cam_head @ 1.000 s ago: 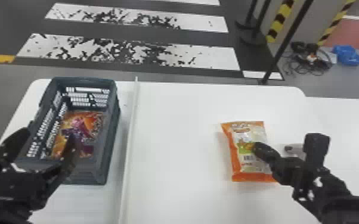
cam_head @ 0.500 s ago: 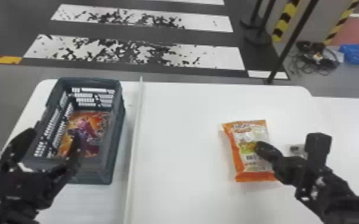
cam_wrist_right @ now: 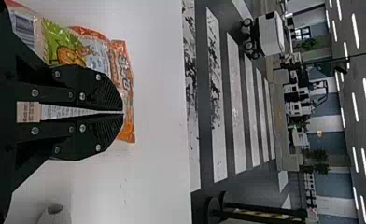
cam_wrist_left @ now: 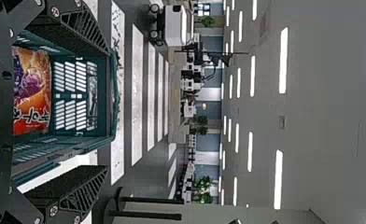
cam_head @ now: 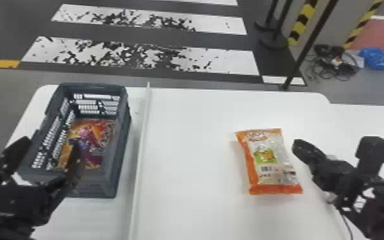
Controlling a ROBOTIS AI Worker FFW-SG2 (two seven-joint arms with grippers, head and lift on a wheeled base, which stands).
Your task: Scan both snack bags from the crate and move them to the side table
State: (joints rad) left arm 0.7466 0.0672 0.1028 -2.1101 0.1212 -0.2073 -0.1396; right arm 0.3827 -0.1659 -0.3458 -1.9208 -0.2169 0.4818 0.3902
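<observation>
Black left gripper (cam_head: 51, 145) of yours stands open at near end of dark crate (cam_head: 119, 143), fingertips well apart. Black right gripper (cam_head: 299, 145) is closed, its tips meeting, near right side of orange-edged snack bag (cam_head: 269, 156). That bag lies flat on white table (cam_head: 197, 127), right of crate. You have second snack bag, orange and purple (cam_head: 87, 140), lying inside crate. White divider strip (cam_head: 142, 143) runs between crate and orange-edged bag. White rounded object (cam_wrist_right: 55, 214) sits on your table, too cut off to name.
</observation>
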